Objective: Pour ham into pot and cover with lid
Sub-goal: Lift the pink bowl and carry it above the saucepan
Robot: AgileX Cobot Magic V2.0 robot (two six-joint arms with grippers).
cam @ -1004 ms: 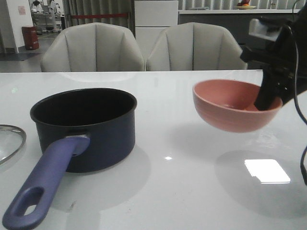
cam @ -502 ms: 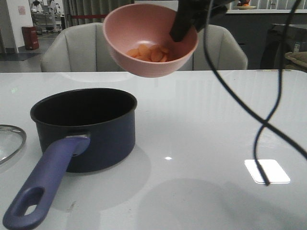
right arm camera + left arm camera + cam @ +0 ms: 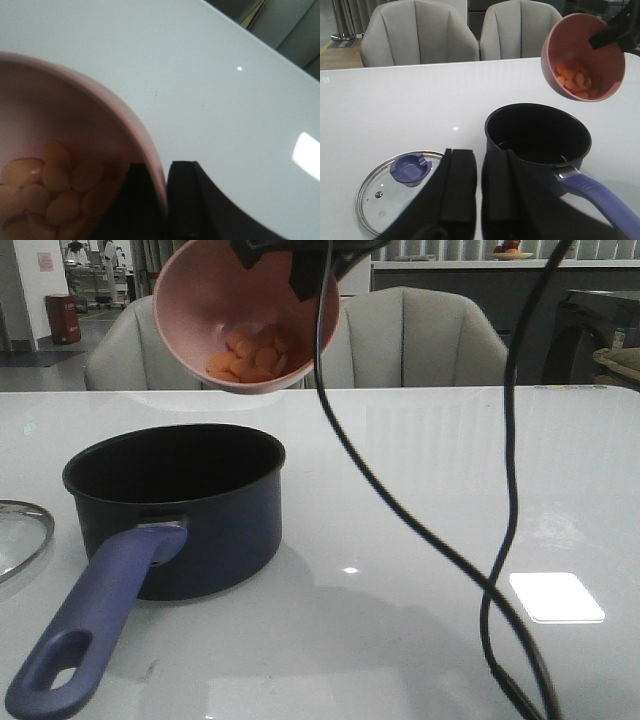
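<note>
From the front, the right gripper (image 3: pixel 300 265) pinches the rim of the pink bowl (image 3: pixel 195 310), held tilted in the air above the pot (image 3: pixel 175 505) — the ham (image 3: pixel 248 357) is heaped against the bowl's lower wall. The pot stands on the white table (image 3: pixel 450 490), handle toward the camera, with the lid (image 3: pixel 20 535) beside it at the left edge.

The left wrist view shows the left gripper (image 3: pixel 479 187) nearly closed, a thin gap between its fingers, holding nothing — it hangs near the lid's blue knob (image 3: pixel 409 168).

In the right wrist view, one finger sits inside the bowl and one outside, clamping its rim.
</note>
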